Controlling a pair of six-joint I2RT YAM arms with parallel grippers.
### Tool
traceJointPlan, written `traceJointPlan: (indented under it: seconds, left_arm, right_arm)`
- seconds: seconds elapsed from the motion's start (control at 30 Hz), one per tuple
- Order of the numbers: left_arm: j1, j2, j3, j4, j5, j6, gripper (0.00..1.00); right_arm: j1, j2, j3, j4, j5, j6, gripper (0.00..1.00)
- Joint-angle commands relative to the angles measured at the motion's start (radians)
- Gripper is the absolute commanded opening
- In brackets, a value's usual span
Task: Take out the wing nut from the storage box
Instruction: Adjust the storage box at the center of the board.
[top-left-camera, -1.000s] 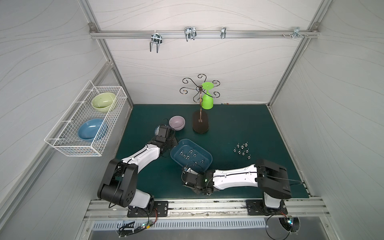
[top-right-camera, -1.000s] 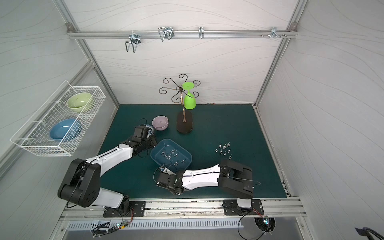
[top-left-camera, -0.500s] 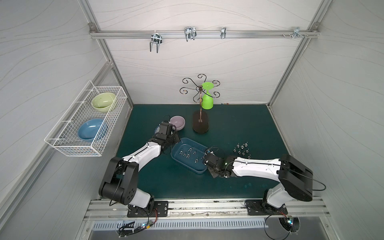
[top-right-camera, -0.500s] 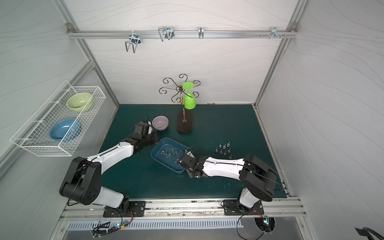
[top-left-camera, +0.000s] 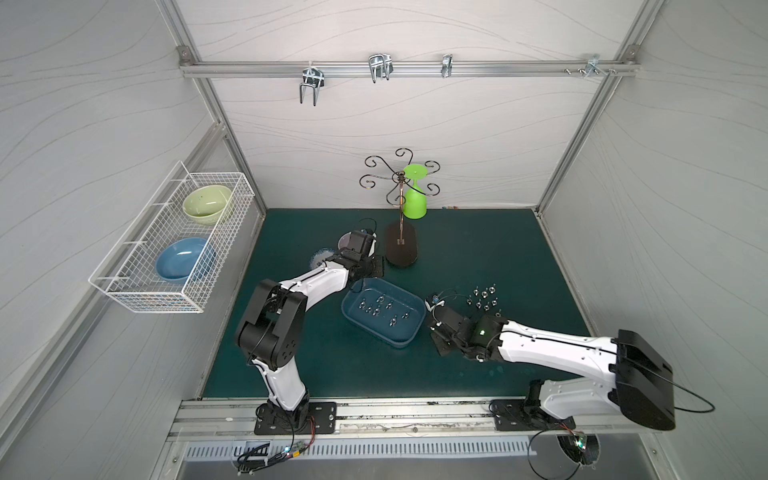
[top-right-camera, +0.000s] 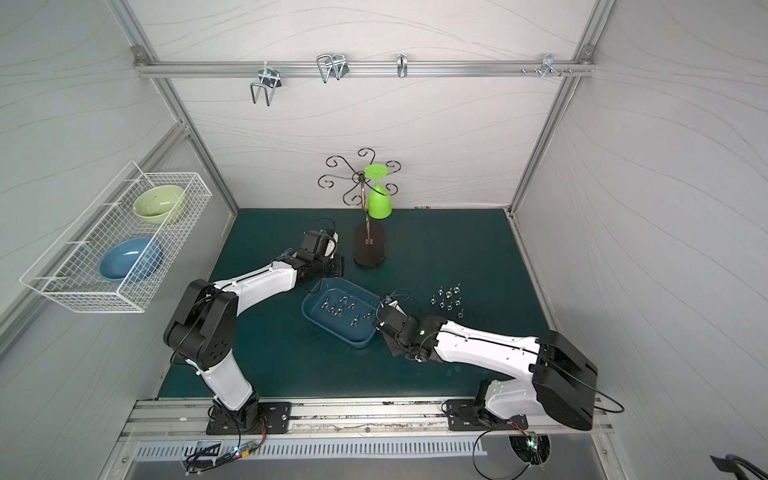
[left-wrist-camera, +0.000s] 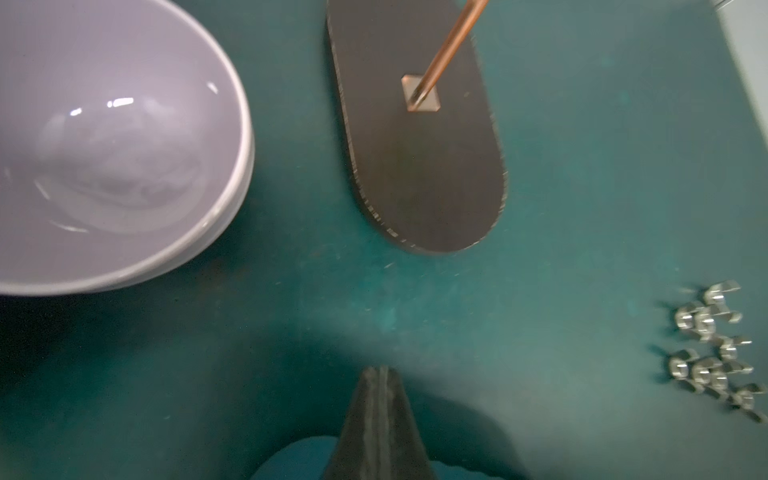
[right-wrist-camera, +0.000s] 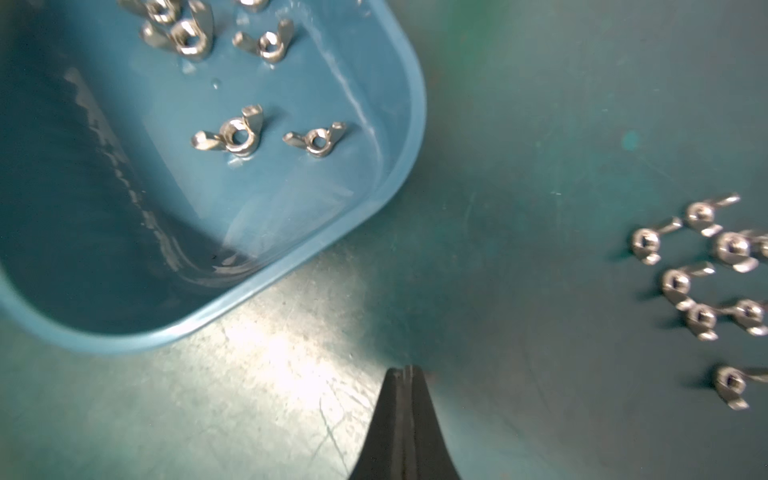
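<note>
Showing a dark green mat (top-left-camera: 478, 249) filling the centre and lower half of both top views. Reaching in from the lower left with the left arm (top-left-camera: 316, 282) and from the lower right with the right arm (top-left-camera: 552, 345). Carrying a pale green bowl (top-left-camera: 205, 203) and a blue bowl (top-left-camera: 183, 259) in the white wire basket (top-left-camera: 145, 296) at the left edge. Resting the storage box (top-left-camera: 376, 330) flat on the mat at the middle of the frame, diagonally between the arms, with several wing nuts (right-wrist-camera: 232, 137) lying apart on its floor. Standing a wire stand (top-left-camera: 401, 249) on its dark oval base just above the box, with a green glass (top-left-camera: 414, 203) upside down on one curl. Pressing the left gripper (left-wrist-camera: 379, 370) fully closed on nothing, near the box's upper-left rim, between a lilac bowl (left-wrist-camera: 124, 166) and the stand's base. Holding the right gripper (right-wrist-camera: 407, 370) pinched closed too, gripping nothing, over bare mat just right of the box, between it and the loose nuts (top-left-camera: 482, 297) clustered right of centre.
</note>
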Motion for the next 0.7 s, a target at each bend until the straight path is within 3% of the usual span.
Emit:
traceJointPlan:
  seconds: [0.0,0.67]
  left_arm:
    - [-0.001,0.015,0.06,-0.025,-0.009,0.035,0.0]
    - [0.001,0.027,0.086,-0.151,-0.055,0.054,0.0]
  right_arm:
    - [-0.006,-0.056,-0.014,-0.053,0.002,0.023,0.0]
    - [-0.006,-0.219,-0.031,-0.15,0.033,0.037,0.0]
